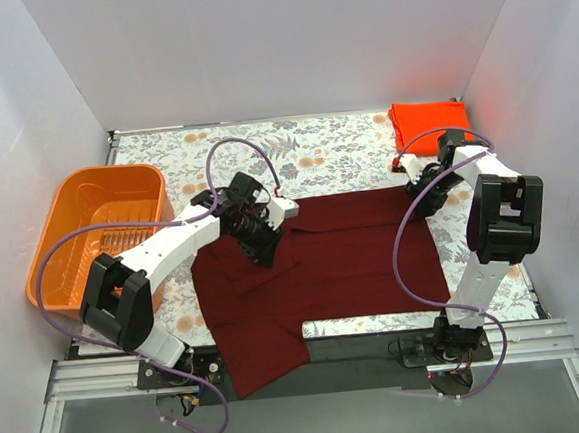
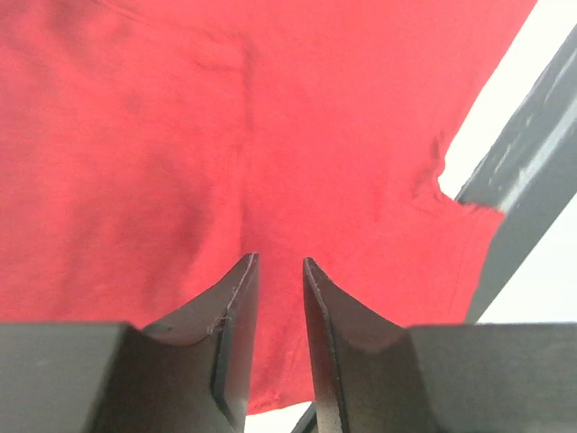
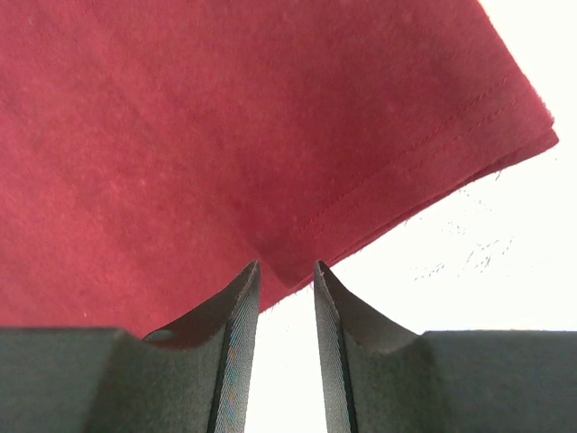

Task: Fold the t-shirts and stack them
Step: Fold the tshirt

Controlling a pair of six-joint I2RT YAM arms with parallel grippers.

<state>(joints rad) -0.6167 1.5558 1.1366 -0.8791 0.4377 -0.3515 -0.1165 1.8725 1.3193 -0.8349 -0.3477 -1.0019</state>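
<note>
The dark maroon t-shirt (image 1: 358,261) lies spread across the middle of the table, its upper part folded over and one end hanging over the near edge. My left gripper (image 1: 260,244) is over the shirt's upper left part. In the left wrist view its jaws (image 2: 275,259) stand a narrow gap apart with the cloth (image 2: 180,135) just beyond the tips. My right gripper (image 1: 421,204) is at the shirt's upper right corner. In the right wrist view it (image 3: 284,264) is narrowly open, and the hemmed edge (image 3: 225,117) reaches just between the tips. The orange-red folded t-shirt (image 1: 430,121) lies at the back right.
An orange plastic basket (image 1: 68,209) stands at the left edge of the table. White walls close in the left, back and right sides. The floral tablecloth (image 1: 314,149) shows behind the shirt. A black rail (image 1: 360,346) runs along the near edge.
</note>
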